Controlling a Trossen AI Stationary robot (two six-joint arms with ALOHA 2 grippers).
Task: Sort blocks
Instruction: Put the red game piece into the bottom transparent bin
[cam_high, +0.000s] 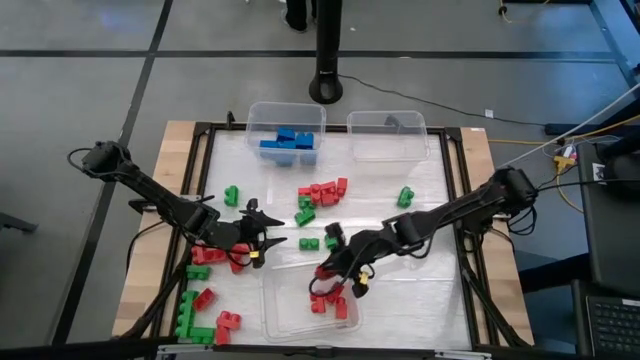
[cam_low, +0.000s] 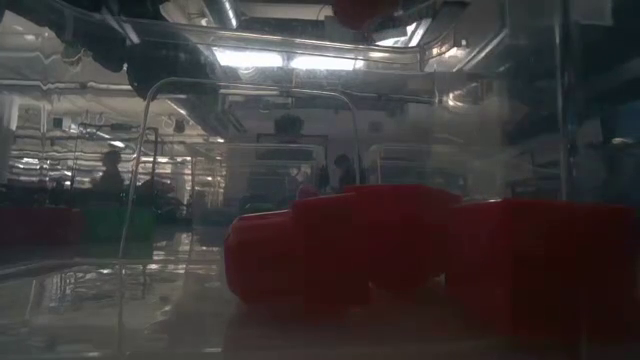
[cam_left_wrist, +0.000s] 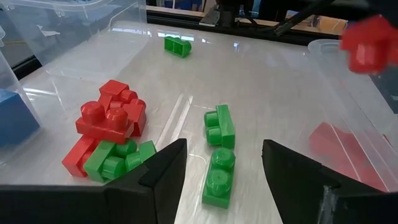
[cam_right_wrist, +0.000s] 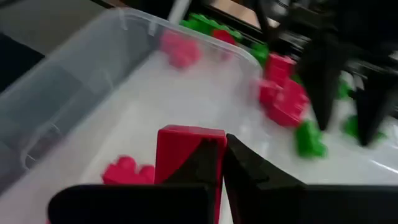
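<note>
Red and green blocks lie scattered on the white table. My right gripper (cam_high: 335, 272) (cam_right_wrist: 221, 146) is shut on a red block (cam_right_wrist: 183, 152) (cam_left_wrist: 367, 43) above the near clear bin (cam_high: 400, 310), which holds several red blocks (cam_high: 330, 303) (cam_low: 330, 250). My left gripper (cam_high: 267, 228) (cam_left_wrist: 224, 168) stands open and still, left of the table's middle. In front of it lie green blocks (cam_left_wrist: 219, 127) and a pile of red blocks (cam_left_wrist: 112, 115). My right gripper pinches the red block between its two fingers; the near finger (cam_right_wrist: 205, 162) covers part of the block's side (cam_right_wrist: 177, 155). The fingers slant down from the table's right side. The block is lifted clear, above the near bin's far edge.
At the far edge stand a clear bin with blue blocks (cam_high: 287, 143) and another clear bin (cam_high: 388, 135). Red blocks (cam_high: 322, 190) and green blocks (cam_high: 405, 197) lie mid-table. More red and green blocks (cam_high: 200, 310) sit at the near left corner.
</note>
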